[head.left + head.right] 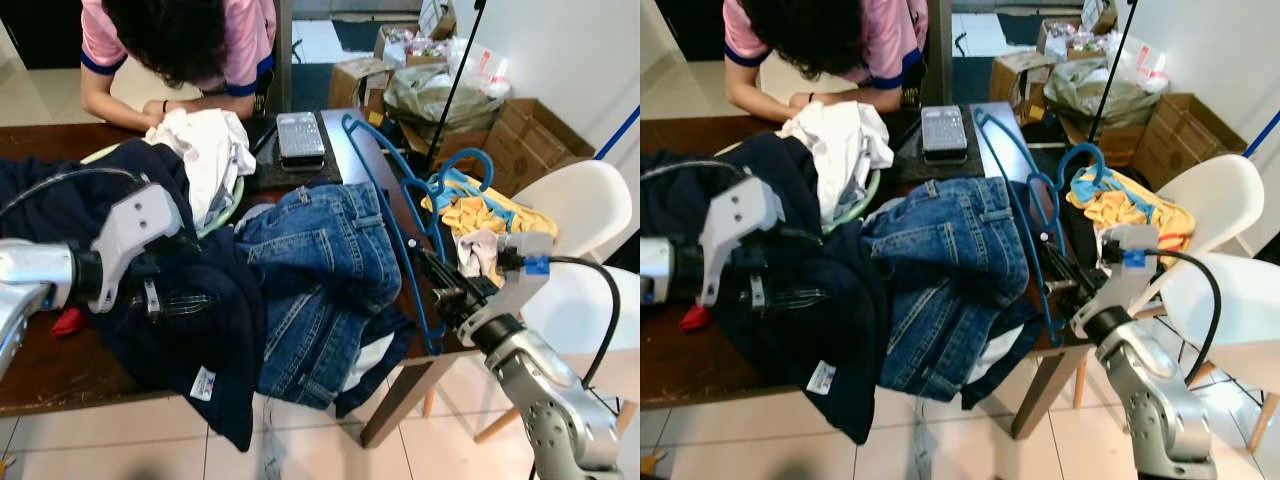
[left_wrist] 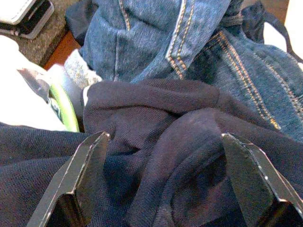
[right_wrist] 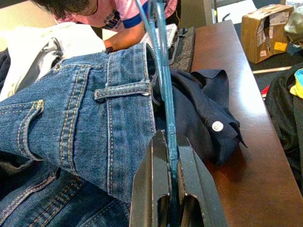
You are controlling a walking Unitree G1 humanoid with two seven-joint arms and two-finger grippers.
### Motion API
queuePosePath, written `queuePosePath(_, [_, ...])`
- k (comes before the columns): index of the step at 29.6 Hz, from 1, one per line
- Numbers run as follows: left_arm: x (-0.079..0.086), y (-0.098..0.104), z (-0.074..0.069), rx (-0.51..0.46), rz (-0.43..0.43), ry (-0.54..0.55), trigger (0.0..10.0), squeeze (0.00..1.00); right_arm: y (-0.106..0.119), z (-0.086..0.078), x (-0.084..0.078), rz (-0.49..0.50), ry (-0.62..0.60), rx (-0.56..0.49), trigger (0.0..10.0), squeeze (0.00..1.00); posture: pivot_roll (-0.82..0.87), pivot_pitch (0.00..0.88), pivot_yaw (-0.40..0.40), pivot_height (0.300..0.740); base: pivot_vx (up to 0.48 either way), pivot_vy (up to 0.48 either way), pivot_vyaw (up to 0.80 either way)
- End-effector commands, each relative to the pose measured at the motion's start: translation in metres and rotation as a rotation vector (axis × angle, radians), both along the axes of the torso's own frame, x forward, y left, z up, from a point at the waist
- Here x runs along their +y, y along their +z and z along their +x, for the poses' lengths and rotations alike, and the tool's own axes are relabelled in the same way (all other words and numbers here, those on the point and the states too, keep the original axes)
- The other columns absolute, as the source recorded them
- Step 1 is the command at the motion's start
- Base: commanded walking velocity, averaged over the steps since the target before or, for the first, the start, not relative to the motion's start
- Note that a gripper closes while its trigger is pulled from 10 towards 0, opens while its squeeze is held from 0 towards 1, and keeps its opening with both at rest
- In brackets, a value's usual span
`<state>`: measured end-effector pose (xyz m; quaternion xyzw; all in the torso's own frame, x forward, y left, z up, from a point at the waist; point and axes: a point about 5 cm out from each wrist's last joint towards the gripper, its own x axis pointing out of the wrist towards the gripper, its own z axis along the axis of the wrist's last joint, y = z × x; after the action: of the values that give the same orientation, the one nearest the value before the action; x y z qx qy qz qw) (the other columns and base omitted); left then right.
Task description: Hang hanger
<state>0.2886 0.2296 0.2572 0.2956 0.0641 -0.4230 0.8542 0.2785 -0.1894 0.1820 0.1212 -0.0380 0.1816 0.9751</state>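
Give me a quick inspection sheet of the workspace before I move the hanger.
Surface: brown wooden table, mostly covered in clothes.
Job's things: blue hanger, held up over the table's right edge beside the jeans.
Clutter: dark navy garment, white cloth, calculator.
Grippers: right gripper shut on blue hanger; left gripper open over the dark navy garment.
Cables: black cable looping off the right arm.
Surroundings: person bent over the far side, white chairs, cardboard boxes, yellow cloth.
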Motion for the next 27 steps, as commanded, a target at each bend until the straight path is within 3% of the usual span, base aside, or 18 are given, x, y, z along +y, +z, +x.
queuePosePath(1, [0.004,-0.005,-0.001,0.018,0.030,0.004,10.0,0.00,0.000,-0.001,0.000,0.008,-0.002,-0.002,10.0,0.00,0.05,0.150,-0.014,0.740,0.000,0.000,0.00])
queuePosePath(2, [0.004,-0.005,-0.001,0.018,0.030,0.004,10.0,0.00,0.000,-0.001,0.000,0.008,-0.002,-0.002,10.0,0.00,0.05,0.150,-0.014,0.740,0.000,0.000,0.00])
queuePosePath(3, [0.003,-0.009,-0.001,0.030,0.029,0.000,5.4,0.00,0.000,-0.002,0.001,0.009,-0.002,-0.002,10.0,0.00,0.04,0.149,-0.014,0.740,0.000,0.000,0.00])
queuePosePath(4, [0.003,-0.009,-0.001,0.030,0.029,0.000,5.4,0.00,0.000,-0.002,0.001,0.009,-0.002,-0.002,10.0,0.00,0.04,0.149,-0.014,0.740,0.000,0.000,0.00])
queuePosePath(5, [0.002,-0.013,-0.002,0.042,0.020,-0.006,0.0,0.00,0.000,-0.002,0.001,0.009,-0.003,-0.003,10.0,0.00,0.04,0.148,-0.015,0.740,0.000,0.000,0.00])
queuePosePath(15, [-0.003,-0.019,-0.001,0.054,0.018,-0.023,0.0,0.00,0.002,-0.001,0.000,0.007,-0.001,-0.008,10.0,0.00,0.04,0.142,-0.017,0.740,0.000,0.000,0.00])
queuePosePath(20, [-0.007,-0.010,0.002,-0.005,0.011,-0.028,0.0,0.00,0.001,-0.001,0.002,0.008,0.005,-0.009,10.0,0.00,0.04,0.137,-0.017,0.740,0.000,0.000,0.00])
queuePosePath(22, [-0.016,0.017,0.005,-0.127,-0.043,-0.038,0.0,0.00,0.001,-0.001,0.002,0.009,0.007,-0.009,10.0,0.00,0.04,0.131,-0.017,0.740,0.000,0.000,0.00])
queuePosePath(23, [-0.016,0.017,0.005,-0.127,-0.043,-0.038,0.0,0.00,0.001,-0.001,0.002,0.009,0.007,-0.009,10.0,0.00,0.04,0.131,-0.017,0.740,0.000,0.000,0.00])
queuePosePath(27, [-0.024,0.048,0.005,-0.252,-0.120,-0.049,0.0,0.00,0.001,0.000,0.002,0.011,0.007,-0.009,10.0,0.00,0.04,0.131,-0.017,0.740,0.000,0.000,0.00])
